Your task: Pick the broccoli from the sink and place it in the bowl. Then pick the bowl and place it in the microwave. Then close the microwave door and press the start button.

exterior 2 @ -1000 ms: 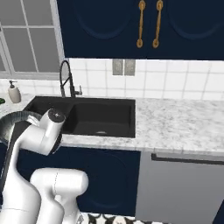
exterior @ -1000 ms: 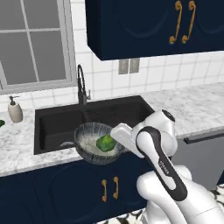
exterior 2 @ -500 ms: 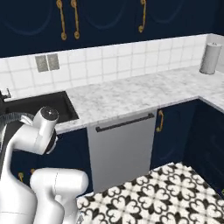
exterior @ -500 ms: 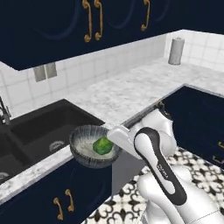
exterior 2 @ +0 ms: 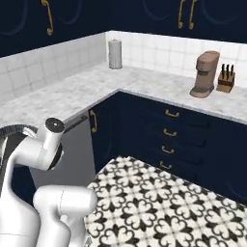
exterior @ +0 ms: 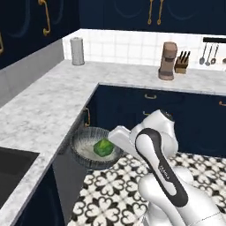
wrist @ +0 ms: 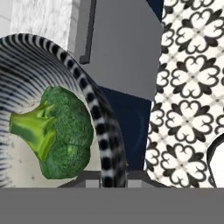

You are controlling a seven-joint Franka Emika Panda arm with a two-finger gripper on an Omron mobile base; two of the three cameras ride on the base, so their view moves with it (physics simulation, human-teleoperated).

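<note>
The ribbed dark-grey bowl (exterior: 86, 149) hangs in the air past the counter's edge, over the patterned floor. The bright-green broccoli (exterior: 103, 147) lies inside it. My gripper (exterior: 114, 149) is shut on the bowl's right rim. In the hand view the broccoli (wrist: 61, 131) rests on the speckled inside, and the striped bowl rim (wrist: 99, 122) runs down between my fingertips (wrist: 105, 178). A corner of the black sink (exterior: 13, 168) shows at the lower left. The microwave and its door are out of view.
A marble counter (exterior: 48, 106) wraps round the corner, with a paper towel roll (exterior: 77, 51), a coffee machine (exterior: 167, 61) and a knife block (exterior: 181, 62) on it. A grey dishwasher front (wrist: 127, 52) is close beside the bowl. Navy drawers (exterior 2: 169, 135) line the far side; the tiled floor (exterior 2: 159, 202) lies open.
The whole picture has swung to the right as the base turned away from the sink toward the counter corner. The bowl with the broccoli stays in my shut gripper.
</note>
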